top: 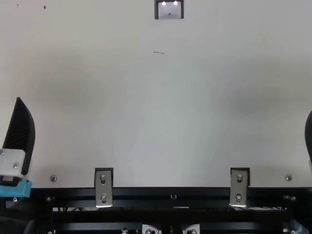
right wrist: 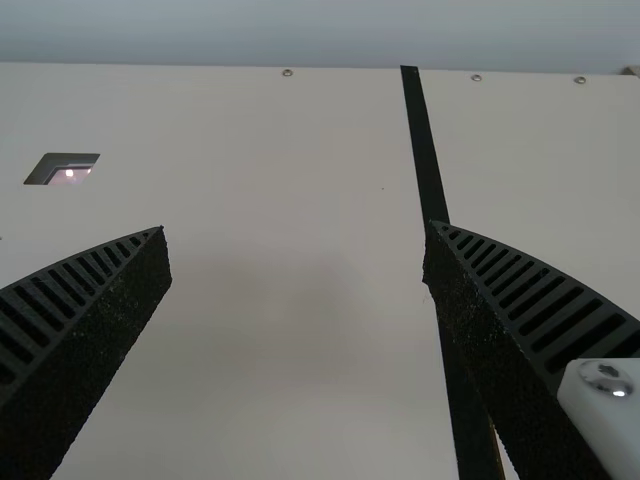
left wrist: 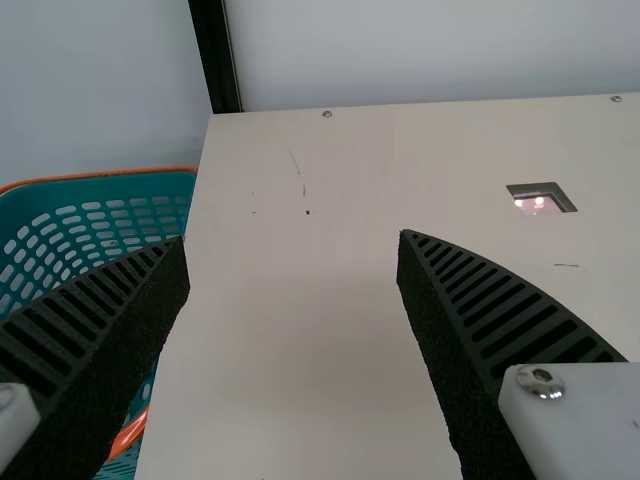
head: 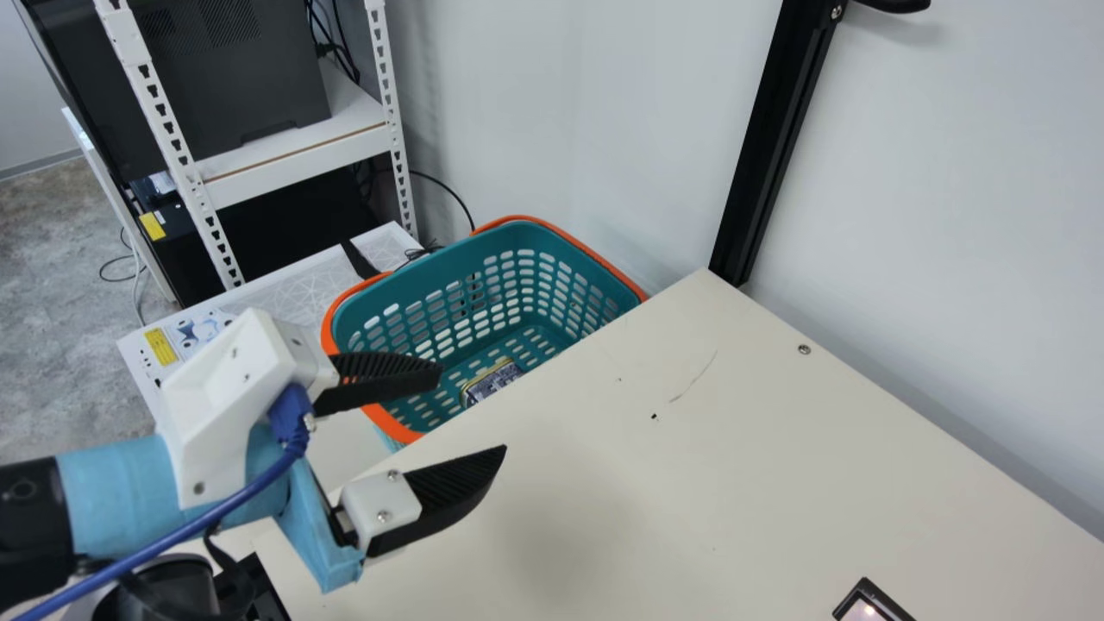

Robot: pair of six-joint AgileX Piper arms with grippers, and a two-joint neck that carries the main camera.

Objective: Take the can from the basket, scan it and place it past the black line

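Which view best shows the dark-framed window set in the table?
The left wrist view: it has the window whole, with two bright spots. The right wrist view has it whole, with one spot; the top view's upper edge and main view's lower edge cut it.

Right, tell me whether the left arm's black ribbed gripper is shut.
No, the left gripper has its two fingers spread wide apart in the main view.
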